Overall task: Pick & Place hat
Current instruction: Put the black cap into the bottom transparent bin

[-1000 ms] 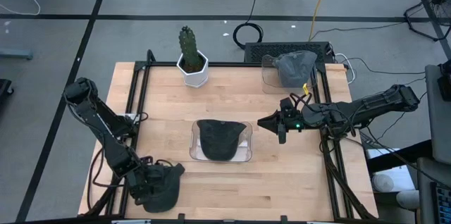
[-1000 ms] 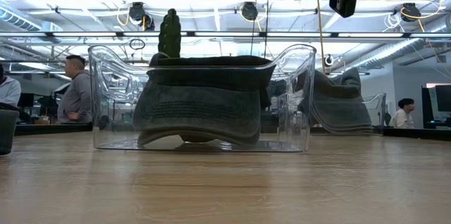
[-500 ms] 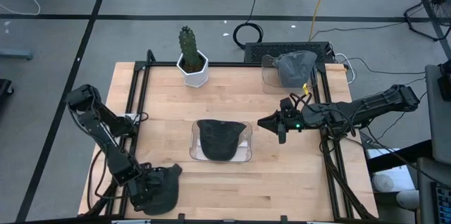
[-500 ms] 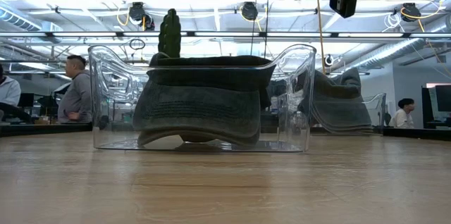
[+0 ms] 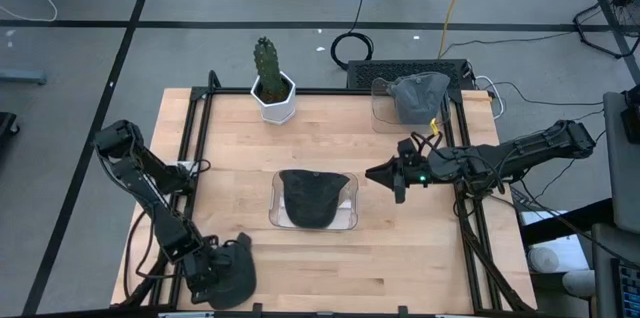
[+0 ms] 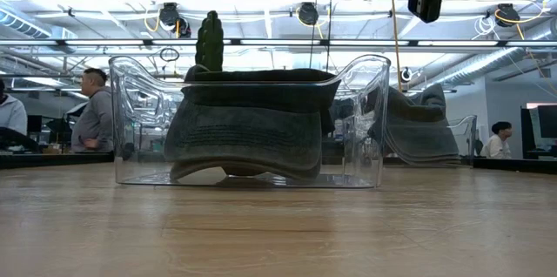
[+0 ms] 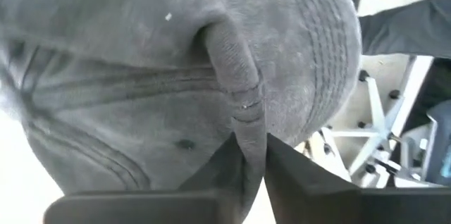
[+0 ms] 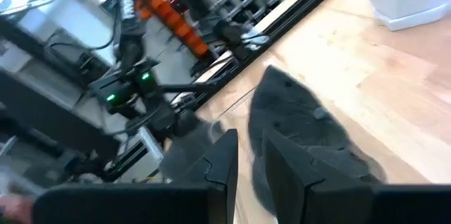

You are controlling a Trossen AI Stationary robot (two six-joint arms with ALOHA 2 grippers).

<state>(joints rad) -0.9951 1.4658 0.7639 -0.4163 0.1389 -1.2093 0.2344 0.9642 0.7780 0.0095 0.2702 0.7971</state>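
1. We are pinching a fold of the grey hat (image 7: 211, 76) in the closed left gripper (image 5: 215, 276), at the table's (image 5: 400, 258) near-left corner.
2. We are judging a higher lift necessary to clear the clear bin's (image 5: 348, 203) rim.
3. Our right gripper (image 5: 385, 173) is waiting beside the bin, fingers nearly together, empty.

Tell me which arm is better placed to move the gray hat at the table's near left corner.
The left. Its gripper is already pinched on a fold of that hat. The right gripper hovers empty beside the clear bin.
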